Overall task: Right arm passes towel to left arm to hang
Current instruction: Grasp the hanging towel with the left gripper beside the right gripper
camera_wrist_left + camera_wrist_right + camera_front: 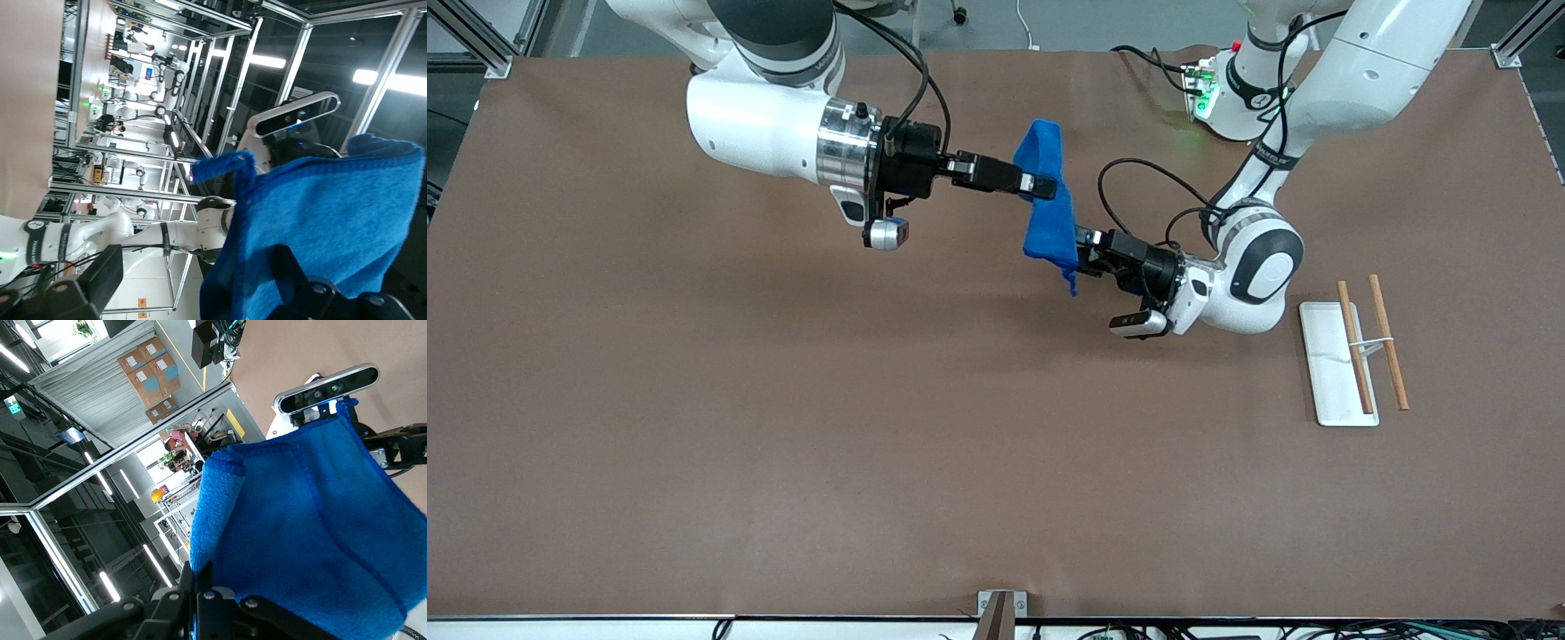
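Two white robot arms are meeting in mid-air above the middle of a brown worktop (783,444), with a bright blue towel (1049,213) hanging between them. The right gripper (1040,187) is reaching in level from the right arm's end, its fingers clamped on the towel's upper part. The towel is draping downward from there, its long axis running roughly vertical.

The left gripper (1083,247) is coming in from the left arm's end, touching the lower part of the cloth. In the left wrist view one finger (100,277) is standing clear beside the towel (320,227) while cloth covers the other, so the fingers appear apart around the fabric, not yet closed on it. The handover looks midway: the left fingers seem placed to close before the right ones let go.

A white tray with two wooden rods (1352,356) is lying on the worktop toward the left arm's end, well apart from both grippers, with bare surface all around it.
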### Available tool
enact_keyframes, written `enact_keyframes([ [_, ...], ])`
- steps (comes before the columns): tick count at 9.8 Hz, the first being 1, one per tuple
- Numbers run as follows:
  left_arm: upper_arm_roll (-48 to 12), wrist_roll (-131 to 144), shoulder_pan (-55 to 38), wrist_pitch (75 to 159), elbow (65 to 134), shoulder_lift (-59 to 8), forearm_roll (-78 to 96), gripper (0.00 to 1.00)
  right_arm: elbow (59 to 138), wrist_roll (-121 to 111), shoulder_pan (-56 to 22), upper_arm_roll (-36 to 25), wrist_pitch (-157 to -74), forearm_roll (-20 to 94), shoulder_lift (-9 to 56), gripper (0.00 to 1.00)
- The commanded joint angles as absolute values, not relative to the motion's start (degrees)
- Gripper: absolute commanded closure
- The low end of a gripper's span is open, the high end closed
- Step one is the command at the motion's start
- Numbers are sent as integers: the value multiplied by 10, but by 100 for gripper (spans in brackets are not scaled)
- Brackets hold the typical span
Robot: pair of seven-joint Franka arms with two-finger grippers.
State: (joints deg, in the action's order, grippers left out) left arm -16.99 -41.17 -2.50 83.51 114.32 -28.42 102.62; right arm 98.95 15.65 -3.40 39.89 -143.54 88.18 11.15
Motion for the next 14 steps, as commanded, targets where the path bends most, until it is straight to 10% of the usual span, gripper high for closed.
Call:
enact_keyframes([
  [1,-175,-403,0,811,1145,-290,1032,1,982,156,-31,403,-1441,889,117,100],
  [8,-181,-407,-1,783,1134,-290,1055,7,983,156,-29,403,-1438,858,122,100],
  [14,-178,-402,8,783,1136,-286,1054,81,981,156,-30,403,-1440,859,122,100],
])
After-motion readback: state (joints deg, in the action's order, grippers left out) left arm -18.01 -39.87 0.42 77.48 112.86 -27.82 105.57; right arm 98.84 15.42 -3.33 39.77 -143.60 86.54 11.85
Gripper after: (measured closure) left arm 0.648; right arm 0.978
